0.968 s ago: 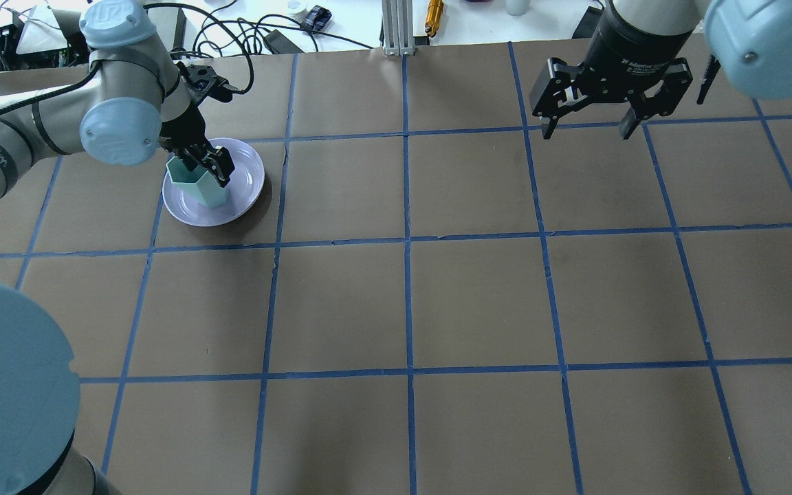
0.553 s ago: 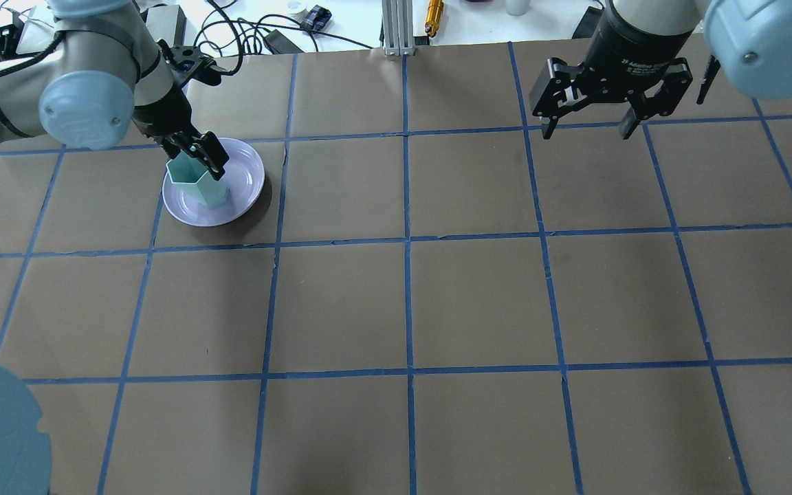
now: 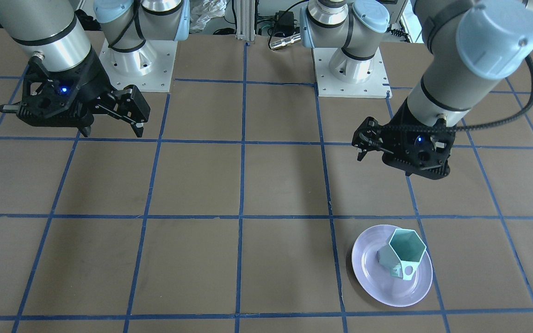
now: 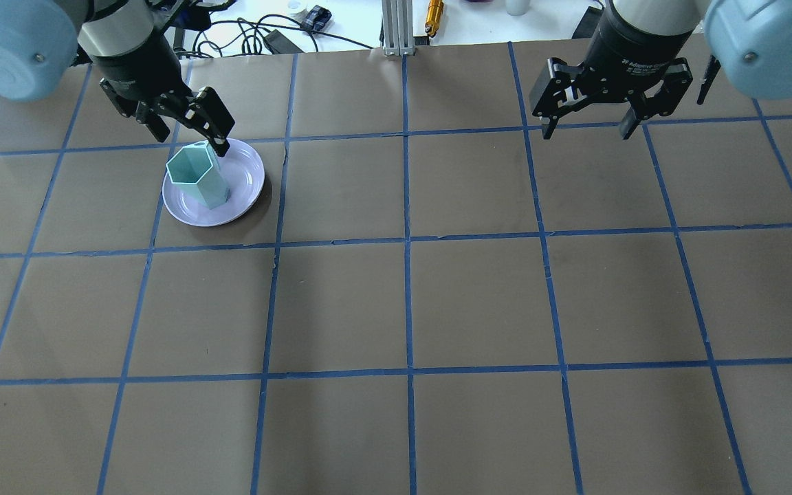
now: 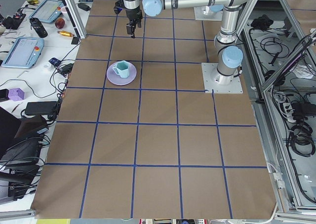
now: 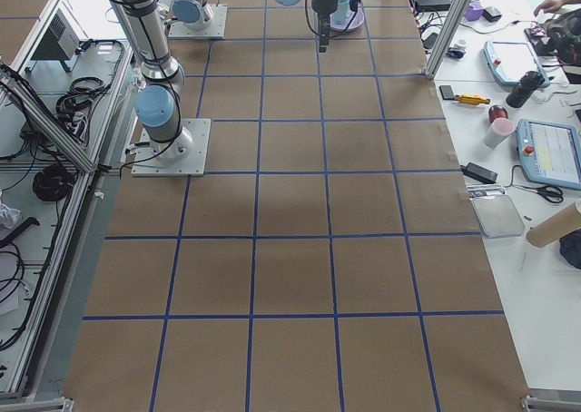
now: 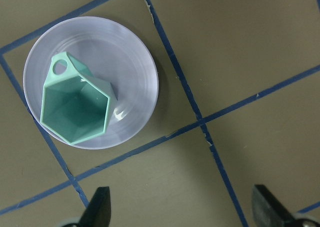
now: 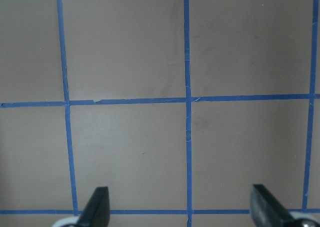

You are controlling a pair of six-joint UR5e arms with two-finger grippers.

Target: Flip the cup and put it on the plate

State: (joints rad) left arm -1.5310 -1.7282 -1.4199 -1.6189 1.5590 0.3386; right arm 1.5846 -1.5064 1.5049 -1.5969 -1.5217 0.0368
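Overhead & front cams opposed, end cams far, L wrist above plate

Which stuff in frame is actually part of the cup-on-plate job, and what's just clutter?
Job:
- cup, upright on the plate
- left gripper, fingers open, above the cup and not touching it

Lying about:
- right gripper, open, far from both
- yellow-handled tool
- cables
- teach pendant
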